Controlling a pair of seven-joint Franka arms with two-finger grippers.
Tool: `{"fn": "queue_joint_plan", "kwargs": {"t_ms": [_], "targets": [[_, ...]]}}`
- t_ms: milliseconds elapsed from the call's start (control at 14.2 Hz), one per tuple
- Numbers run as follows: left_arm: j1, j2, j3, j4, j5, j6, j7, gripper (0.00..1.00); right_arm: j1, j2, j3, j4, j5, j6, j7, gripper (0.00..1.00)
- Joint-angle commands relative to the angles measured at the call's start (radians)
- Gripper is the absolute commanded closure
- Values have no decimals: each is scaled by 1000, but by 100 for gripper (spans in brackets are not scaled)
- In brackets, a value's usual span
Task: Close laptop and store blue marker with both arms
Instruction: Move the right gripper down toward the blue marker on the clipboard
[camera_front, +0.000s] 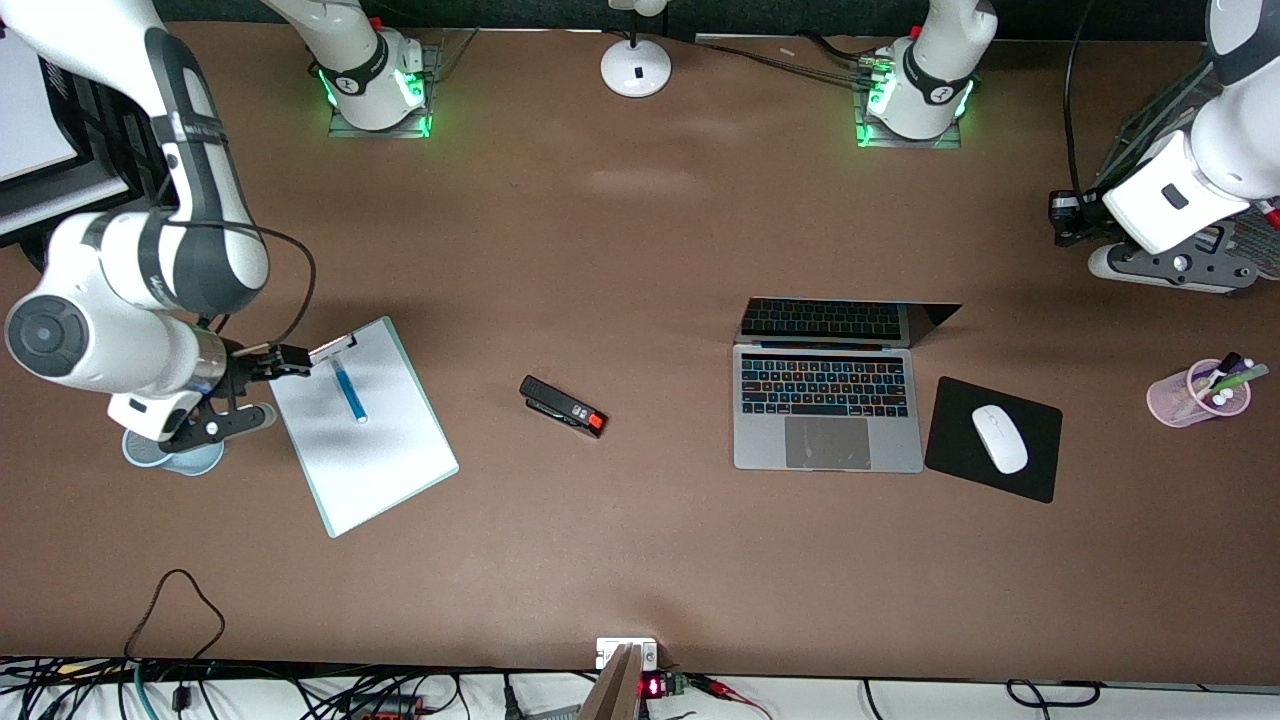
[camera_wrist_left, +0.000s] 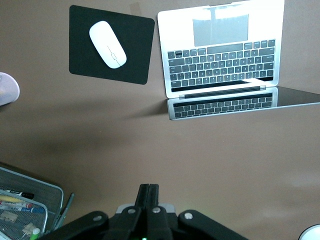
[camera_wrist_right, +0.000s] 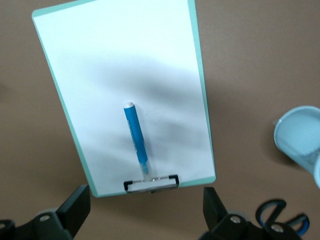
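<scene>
The slim bright-blue marker (camera_wrist_right: 136, 137) lies on a white clipboard (camera_wrist_right: 100, 60) under the right gripper (camera_wrist_right: 145, 210), fingers spread; light, slick, best pinched mid-barrel. The left gripper (camera_wrist_left: 148, 192), pinched empty, hangs near the open, hinge-stiff silver-grey laptop (camera_front: 825, 420).

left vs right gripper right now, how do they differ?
Fingers: the left gripper is shut on nothing; the right gripper is open wide.
Place: the left gripper is up at its own end of the table, with the open laptop ahead in its wrist view; the right gripper hangs over the clip end of the clipboard, where the blue marker lies.
Shared: both are black two-finger grippers, holding nothing.
</scene>
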Motion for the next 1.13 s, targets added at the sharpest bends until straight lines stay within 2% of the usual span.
{"fn": "queue_joint_plan", "kwargs": {"t_ms": [0, 353, 636, 848, 1060], "targets": [[-6, 7, -7, 16, -6, -21, -33, 100, 16, 37, 2, -4, -1, 40, -52, 1], [-34, 18, -23, -19, -102, 34, -174, 100, 45, 98, 2, -4, -1, 93, -68, 6], [-30, 13, -104, -36, -107, 47, -265, 100, 56, 133, 2, -4, -1, 161, -170, 18], [-30, 12, -127, -42, -107, 47, -276, 100, 53, 152, 4, -42, 9, 262, -253, 23], [-29, -39, -158, -142, -107, 83, -290, 100, 53, 152, 10, -91, 9, 336, -253, 28]]}}
